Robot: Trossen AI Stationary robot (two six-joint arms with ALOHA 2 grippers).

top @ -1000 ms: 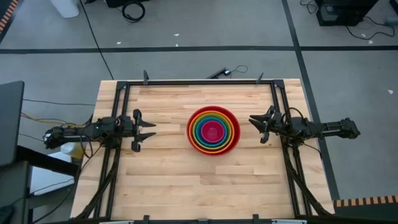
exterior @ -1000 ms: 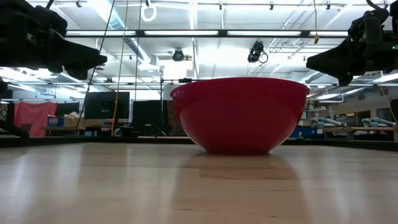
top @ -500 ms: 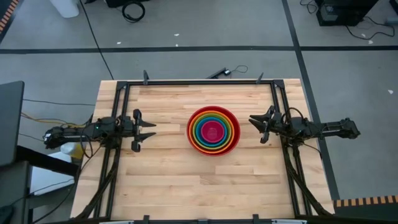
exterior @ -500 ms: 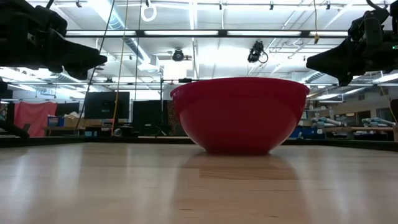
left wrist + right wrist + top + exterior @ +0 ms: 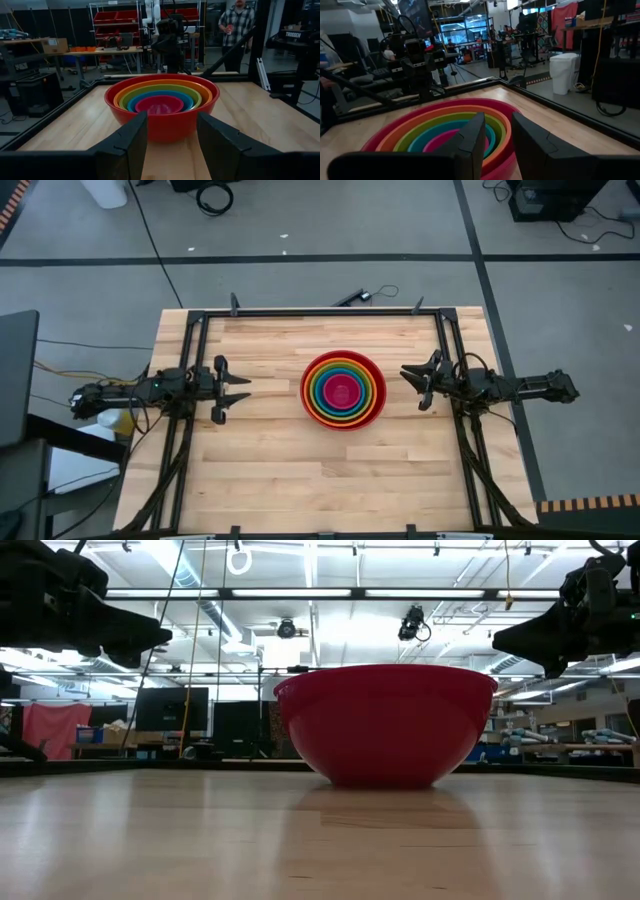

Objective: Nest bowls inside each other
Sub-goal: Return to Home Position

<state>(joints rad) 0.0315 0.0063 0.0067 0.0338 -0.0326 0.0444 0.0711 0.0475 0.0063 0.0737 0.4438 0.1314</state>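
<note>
The stack of nested bowls (image 5: 343, 390), red outermost and pink innermost, sits mid-way on the wooden table (image 5: 270, 470), with the left gripper (image 5: 246, 390) at its 9 o'clock and the right gripper (image 5: 411, 388) at its 3 o'clock, the left with fingers part open, the right with fingers mostly shut, both holding nothing.

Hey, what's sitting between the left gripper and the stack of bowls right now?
Nothing. In the high view, only bare wooden table separates the part-open left gripper from the nested bowls.

Overhead straight down, low level across, opposed wrist views, bowls (image 5: 343, 390) shared
</note>
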